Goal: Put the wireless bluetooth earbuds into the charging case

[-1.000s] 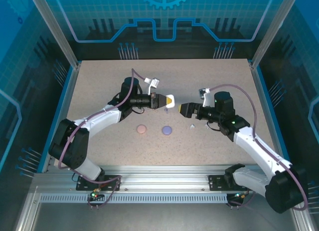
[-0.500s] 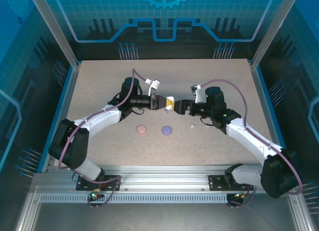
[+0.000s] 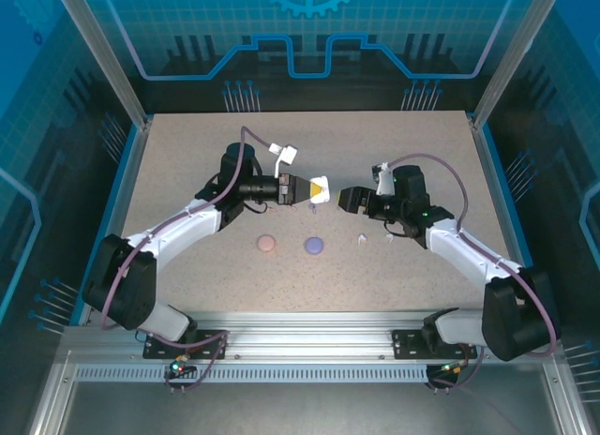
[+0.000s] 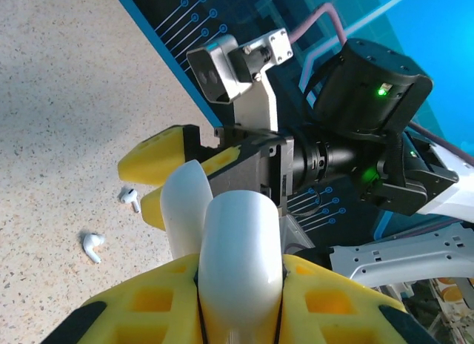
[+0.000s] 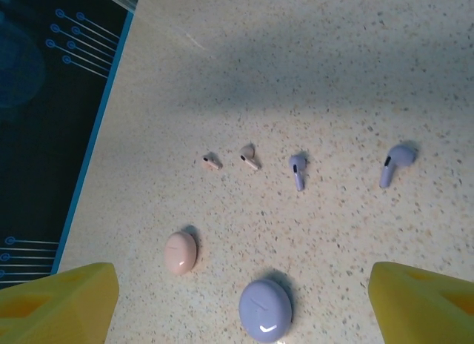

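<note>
Top external view is showing the left gripper [image 3: 319, 187] clamping a white charging case [image 4: 238, 247] above the worktop [image 3: 187, 163]. It is pointing at the right gripper [image 3: 349, 201], which is hanging just in front of it, jaws standing wide with nothing between them. Right wrist view is looking down on two pale pink earbuds [image 5: 211, 162] and two purple earbuds [image 5: 297, 170] lying in a row, with a pink case [image 5: 180, 253] and a purple case [image 5: 265, 309] nearby. Two white earbuds [image 4: 92, 246] are lying on the worktop near the right gripper.
</note>
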You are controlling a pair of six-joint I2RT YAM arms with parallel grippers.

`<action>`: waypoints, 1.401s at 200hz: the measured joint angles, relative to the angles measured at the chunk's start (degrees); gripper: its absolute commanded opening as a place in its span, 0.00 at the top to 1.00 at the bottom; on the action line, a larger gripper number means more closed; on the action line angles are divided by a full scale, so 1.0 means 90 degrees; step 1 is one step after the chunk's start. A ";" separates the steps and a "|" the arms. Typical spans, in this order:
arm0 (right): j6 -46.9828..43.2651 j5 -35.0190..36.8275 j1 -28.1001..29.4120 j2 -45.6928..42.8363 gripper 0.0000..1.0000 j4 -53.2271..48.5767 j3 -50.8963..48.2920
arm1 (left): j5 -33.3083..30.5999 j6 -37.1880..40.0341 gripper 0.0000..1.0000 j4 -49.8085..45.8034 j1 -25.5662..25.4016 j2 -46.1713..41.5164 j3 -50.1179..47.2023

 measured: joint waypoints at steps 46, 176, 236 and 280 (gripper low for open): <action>0.0002 -0.0617 -0.0029 -0.0901 0.14 0.0053 -0.0051 | -0.0002 -0.0002 1.00 0.0012 0.0000 0.0000 0.0000; 0.0374 -0.1438 0.0367 -0.0117 0.46 0.0923 0.0308 | -0.0002 -0.0168 1.00 0.0311 0.0000 0.0000 0.0000; 0.0435 -0.1464 0.0374 0.0107 0.59 0.1100 0.0345 | -0.0005 -0.0170 1.00 0.0345 -0.0022 0.0027 -0.0015; 0.0454 -0.1593 0.0403 0.0206 0.69 0.1168 0.0408 | -0.0005 -0.0172 1.00 0.0381 -0.0061 0.0112 -0.0015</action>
